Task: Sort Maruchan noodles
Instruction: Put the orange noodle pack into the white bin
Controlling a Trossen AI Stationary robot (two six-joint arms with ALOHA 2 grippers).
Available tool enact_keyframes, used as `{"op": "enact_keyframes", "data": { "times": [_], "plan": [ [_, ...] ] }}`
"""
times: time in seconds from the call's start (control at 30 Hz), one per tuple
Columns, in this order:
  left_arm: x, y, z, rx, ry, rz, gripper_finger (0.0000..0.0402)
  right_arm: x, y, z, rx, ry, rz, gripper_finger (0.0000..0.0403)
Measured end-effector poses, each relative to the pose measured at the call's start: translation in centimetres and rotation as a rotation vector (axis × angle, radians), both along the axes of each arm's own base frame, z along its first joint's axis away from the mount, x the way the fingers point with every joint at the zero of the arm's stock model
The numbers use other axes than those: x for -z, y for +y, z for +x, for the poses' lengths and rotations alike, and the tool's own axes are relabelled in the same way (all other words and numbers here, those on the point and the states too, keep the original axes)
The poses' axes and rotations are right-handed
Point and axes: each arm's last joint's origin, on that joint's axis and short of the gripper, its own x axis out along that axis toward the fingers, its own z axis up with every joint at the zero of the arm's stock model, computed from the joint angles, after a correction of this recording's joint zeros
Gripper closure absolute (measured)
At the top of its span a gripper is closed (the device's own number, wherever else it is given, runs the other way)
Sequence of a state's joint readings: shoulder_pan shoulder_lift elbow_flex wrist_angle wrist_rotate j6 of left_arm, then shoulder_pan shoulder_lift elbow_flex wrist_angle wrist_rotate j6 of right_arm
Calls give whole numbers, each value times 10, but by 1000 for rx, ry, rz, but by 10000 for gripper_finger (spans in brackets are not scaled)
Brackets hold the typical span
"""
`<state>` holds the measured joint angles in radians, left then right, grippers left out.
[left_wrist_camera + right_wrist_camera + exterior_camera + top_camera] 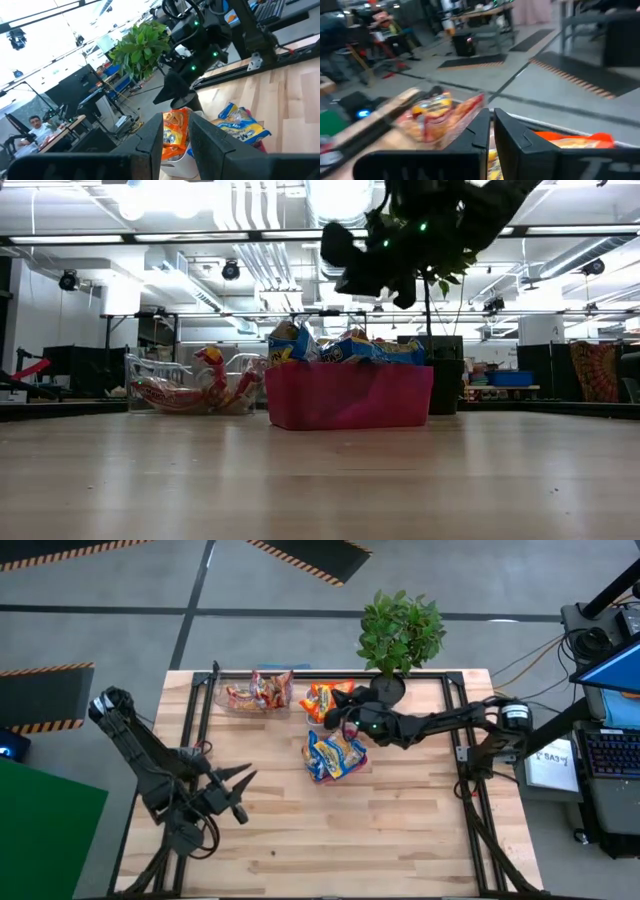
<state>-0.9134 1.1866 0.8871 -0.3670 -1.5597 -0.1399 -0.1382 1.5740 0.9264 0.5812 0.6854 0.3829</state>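
Observation:
Reddish-pink noodle packets [258,692] lie in a clear tray [225,700] at the far left. Orange packets [324,697] lie in a white tray beside it. Blue-and-yellow packets [334,753] fill a red tray [348,398] nearer the middle. My right gripper [334,720] hangs in the air between the orange and the blue-and-yellow packets, shut and empty; it also shows high up in the low view [372,260]. My left gripper [243,796] is open and empty above the table's near left part, pointing toward the trays.
A potted plant [398,635] stands at the far edge right of the orange packets. Black frame rails [468,755] run along the table's left and right sides. Bare wood [380,840] fills the near half of the table.

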Motion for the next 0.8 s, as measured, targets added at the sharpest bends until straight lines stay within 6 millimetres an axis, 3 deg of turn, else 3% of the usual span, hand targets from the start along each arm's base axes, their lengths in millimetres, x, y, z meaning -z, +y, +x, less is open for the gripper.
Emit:
{"op": "enact_keyframes", "data": {
  "times": [0.33, 0.5, 0.67, 0.8],
  "plan": [
    [2, 8, 4, -38, 32, 42, 325, 28, -29, 28, 66, 178, -107, 391],
    [2, 9, 5, -42, 44, 57, 325, 53, -32, 32, 141, 337, -62, 393],
    [2, 10, 5, -45, 50, 63, 325, 78, -32, 33, 152, 384, -20, 394],
    [2, 10, 5, -45, 47, 61, 325, 78, -32, 34, 148, 373, -12, 394]
  ]
}}
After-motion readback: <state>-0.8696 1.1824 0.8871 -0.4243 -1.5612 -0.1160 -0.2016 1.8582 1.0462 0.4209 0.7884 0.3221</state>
